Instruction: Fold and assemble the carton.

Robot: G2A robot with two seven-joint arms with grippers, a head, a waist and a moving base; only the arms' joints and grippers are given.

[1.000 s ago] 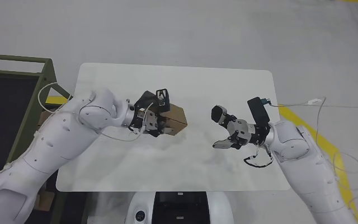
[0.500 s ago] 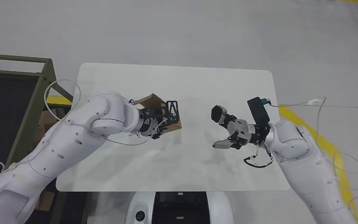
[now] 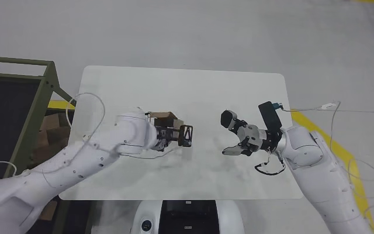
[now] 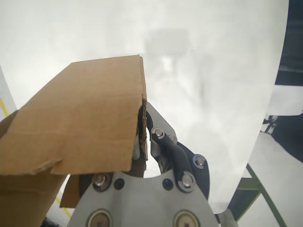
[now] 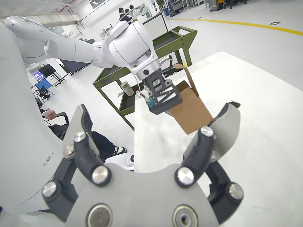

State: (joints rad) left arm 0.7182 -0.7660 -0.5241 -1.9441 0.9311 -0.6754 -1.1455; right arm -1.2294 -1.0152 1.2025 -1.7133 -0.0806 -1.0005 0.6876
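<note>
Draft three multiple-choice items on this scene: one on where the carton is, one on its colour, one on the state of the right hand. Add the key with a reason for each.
1. Where is the carton?
A) on the floor
B) clamped in the left hand over the table
C) on a shelf

2. What colour is the carton?
A) brown
B) white
C) blue

3. How is the right hand?
A) shut on the carton
B) shut on nothing
C) open and empty

Key:
1 B: the left wrist view shows that hand pinching a cardboard edge.
2 A: it is plain brown cardboard in every view.
3 C: the top view shows it spread wide, nothing in it, apart from the carton.
</note>
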